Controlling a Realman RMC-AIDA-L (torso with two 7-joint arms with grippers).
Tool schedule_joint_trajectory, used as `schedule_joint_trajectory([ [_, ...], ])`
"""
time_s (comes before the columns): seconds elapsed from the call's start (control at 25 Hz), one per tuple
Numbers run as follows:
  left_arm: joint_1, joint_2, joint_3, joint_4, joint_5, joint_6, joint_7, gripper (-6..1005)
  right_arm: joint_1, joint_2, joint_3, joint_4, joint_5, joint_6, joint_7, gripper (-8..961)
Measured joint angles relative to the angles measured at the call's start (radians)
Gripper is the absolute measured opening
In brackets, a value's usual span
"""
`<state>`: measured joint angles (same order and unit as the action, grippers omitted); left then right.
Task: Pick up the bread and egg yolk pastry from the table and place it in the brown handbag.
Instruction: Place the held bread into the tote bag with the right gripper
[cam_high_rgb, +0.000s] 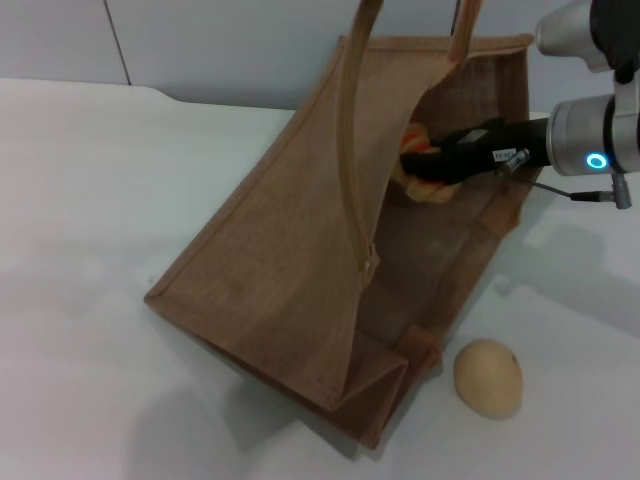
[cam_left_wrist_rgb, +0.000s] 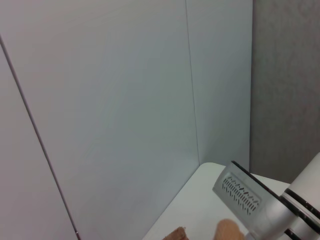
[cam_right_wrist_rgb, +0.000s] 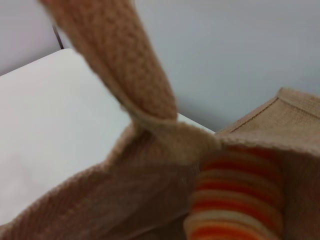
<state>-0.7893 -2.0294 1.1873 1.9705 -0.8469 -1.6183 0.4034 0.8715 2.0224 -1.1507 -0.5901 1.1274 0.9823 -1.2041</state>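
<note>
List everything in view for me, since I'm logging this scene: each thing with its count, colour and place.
brown handbag: one, tan-brown, centre of the table, mouth open toward the right arm.
bread: one, pale tan with orange stripes, inside the handbag's mouth, held by the right tool.
egg yolk pastry: one, beige, on the table beside the handbag's near corner.
table: one, white, under everything.
right tool: one, black, reaching into the handbag.
left tool: not seen.

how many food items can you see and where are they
2: the bread is held by the right gripper inside the brown handbag; the egg yolk pastry lies on the table beside the bag.
</note>
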Motion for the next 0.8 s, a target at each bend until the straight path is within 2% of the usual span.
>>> schedule_joint_trajectory([
  [0.28, 0.004, 0.000, 0.000, -0.016, -0.001, 0.004, 0.003, 119, 0.004, -0.001, 0.001, 0.004, -0.001, -0.004, 0.001, 447],
  [0.8, 0.058, 0.004, -0.039, -0.030, 0.032, 0.026, 0.009, 119, -0.021, -0.001, 0.015, -0.039, -0.001, 0.050, 0.054, 835],
])
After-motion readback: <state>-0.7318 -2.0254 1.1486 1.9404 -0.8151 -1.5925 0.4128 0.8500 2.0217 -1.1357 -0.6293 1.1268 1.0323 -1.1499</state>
